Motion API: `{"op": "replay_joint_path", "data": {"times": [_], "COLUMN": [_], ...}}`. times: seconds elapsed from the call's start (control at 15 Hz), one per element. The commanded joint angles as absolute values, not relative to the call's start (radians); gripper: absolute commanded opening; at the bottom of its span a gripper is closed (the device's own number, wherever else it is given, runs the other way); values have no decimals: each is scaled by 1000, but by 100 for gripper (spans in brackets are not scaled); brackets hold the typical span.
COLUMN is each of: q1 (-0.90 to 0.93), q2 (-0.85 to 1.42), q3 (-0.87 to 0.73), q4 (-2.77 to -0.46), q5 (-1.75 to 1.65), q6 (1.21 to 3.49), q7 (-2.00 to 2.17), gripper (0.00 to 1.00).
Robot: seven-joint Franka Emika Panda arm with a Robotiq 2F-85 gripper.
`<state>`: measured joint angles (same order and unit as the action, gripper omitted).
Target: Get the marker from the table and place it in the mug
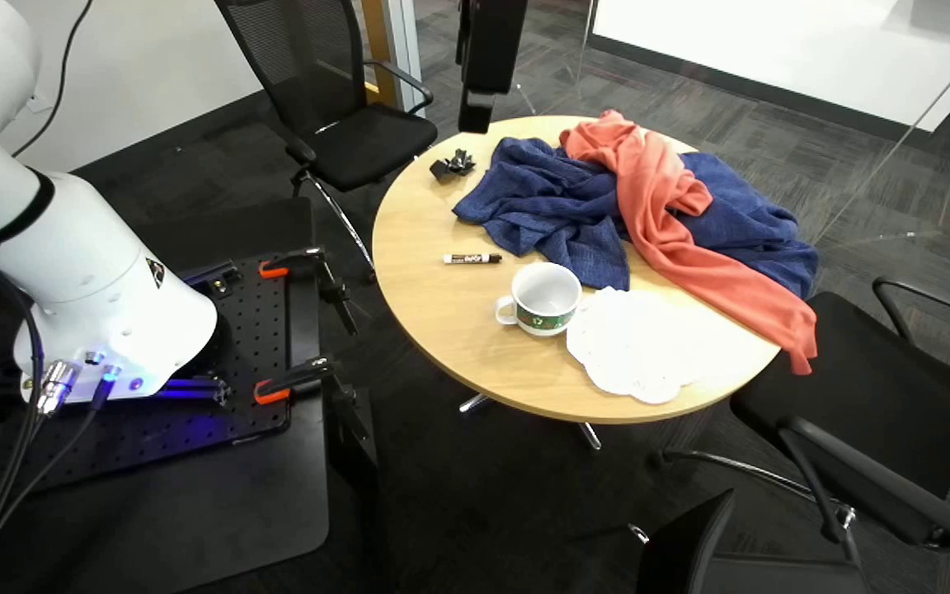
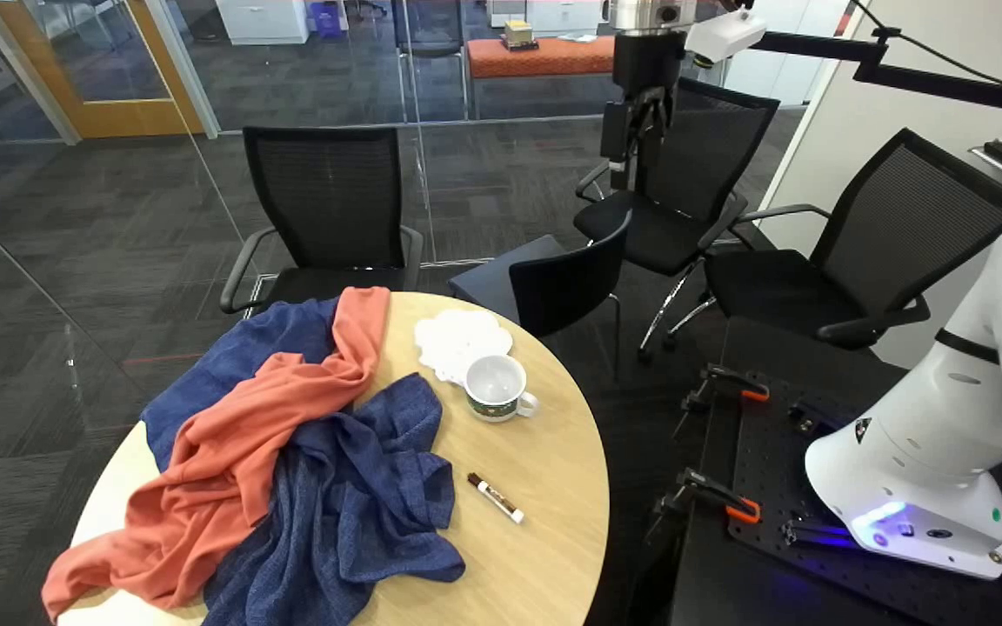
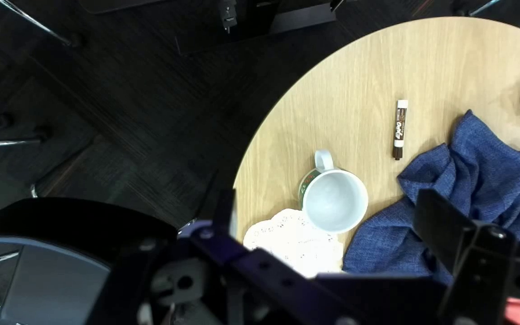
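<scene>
Wrist view: tool [image 3: 327, 198] spread wide, empty; marker [image 3: 399, 130] up-right past mug [image 3: 335, 202], long axis roughly square to closing line

A dark blue cloth [image 1: 533, 194] lies rumpled, and a coral cloth [image 1: 656, 186] runs across it in loose folds. Near the blue one is a flat white doily [image 1: 632, 351], scalloped at the edge. There's also a small black clump [image 1: 453, 165], too jumbled for me to make out. Black mesh-backed chairs [image 2: 323, 196] stand around, along with a plain dark chair [image 2: 571, 287] whose seat is grey-blue. Farther back I can see an orange padded seat [image 2: 540, 61] and a purple-blue bin [image 2: 325, 19] beside a white cabinet [image 2: 262, 22].
</scene>
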<state>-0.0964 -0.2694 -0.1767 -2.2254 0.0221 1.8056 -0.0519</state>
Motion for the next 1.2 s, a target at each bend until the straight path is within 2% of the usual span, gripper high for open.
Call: {"op": "replay_joint_path", "data": {"times": [0.0, 0.67, 1.13], "q1": [-98, -37, 34], "q2": [-288, -257, -126], "q3": [-142, -60, 15], "q4": [-2285, -2557, -2597], "q5": [17, 99, 166], "q6": [1869, 2266, 2502], "q7": [-33, -30, 23], "gripper": [100, 100, 100]}}
